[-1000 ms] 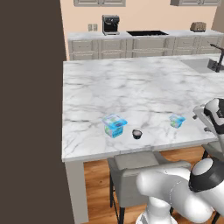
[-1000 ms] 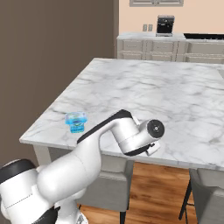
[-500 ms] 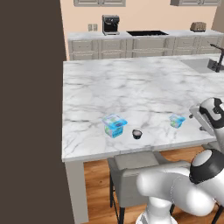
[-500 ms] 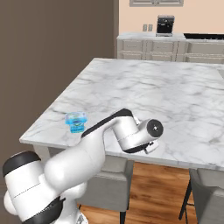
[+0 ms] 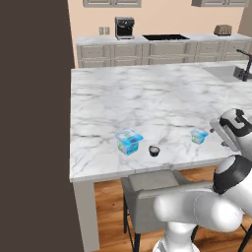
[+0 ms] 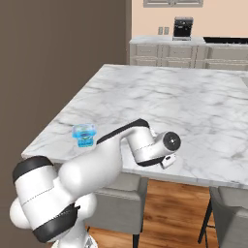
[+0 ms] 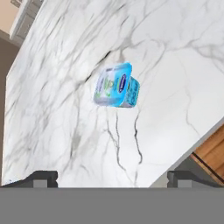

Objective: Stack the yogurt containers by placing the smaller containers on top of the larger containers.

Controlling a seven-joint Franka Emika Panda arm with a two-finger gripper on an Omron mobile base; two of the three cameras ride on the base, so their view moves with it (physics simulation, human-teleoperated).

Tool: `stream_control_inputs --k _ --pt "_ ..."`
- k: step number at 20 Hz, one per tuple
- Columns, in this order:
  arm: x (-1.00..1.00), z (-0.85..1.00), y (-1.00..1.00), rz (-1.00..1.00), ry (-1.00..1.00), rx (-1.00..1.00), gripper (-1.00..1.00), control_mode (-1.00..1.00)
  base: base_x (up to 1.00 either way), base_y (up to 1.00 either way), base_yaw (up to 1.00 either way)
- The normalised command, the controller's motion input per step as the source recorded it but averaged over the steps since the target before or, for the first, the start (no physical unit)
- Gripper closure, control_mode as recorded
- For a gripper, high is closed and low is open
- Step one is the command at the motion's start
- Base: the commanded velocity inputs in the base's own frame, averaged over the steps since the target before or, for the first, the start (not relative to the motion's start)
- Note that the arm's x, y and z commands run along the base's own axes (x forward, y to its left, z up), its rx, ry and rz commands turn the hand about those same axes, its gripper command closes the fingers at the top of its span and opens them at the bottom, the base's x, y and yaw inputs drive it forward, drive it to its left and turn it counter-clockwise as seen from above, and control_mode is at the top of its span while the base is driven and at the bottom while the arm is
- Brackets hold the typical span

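Marble island (image 5: 147, 98), wood floor (image 5: 106, 211), grey cabinets (image 5: 162, 51).

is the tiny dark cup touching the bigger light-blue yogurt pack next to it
Apart. In the left base view, the tiny round dark cup sits to the right of the squarish light-blue yogurt pack, with a strip of bare white marble counter between them.

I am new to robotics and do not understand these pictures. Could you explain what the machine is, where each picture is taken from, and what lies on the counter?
This is a rendered kitchen. The machine is a white robot arm with dark joints on a driving base. Two pictures come from cameras on the base, behind the arm, left and right; the third looks along its hand. On the white marble counter lie a squarish light-blue yogurt pack, a tiny dark round cup and a smaller light-blue pack. The hand is open and holds nothing.
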Motion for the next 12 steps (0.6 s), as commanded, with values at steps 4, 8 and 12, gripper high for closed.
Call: stream_control_inputs --k 4,8,12 --pt "0.21 -0.16 -0.18 0.00 0.00 0.00 -1.00 -1.00 0.00 0.00 0.00" --pt "0.25 -0.16 -0.17 0.00 0.00 0.00 -1.00 -1.00 0.00 0.00 0.00" --pt "0.33 -0.16 -0.12 0.00 0.00 0.00 -1.00 -1.00 0.00 0.00 0.00"
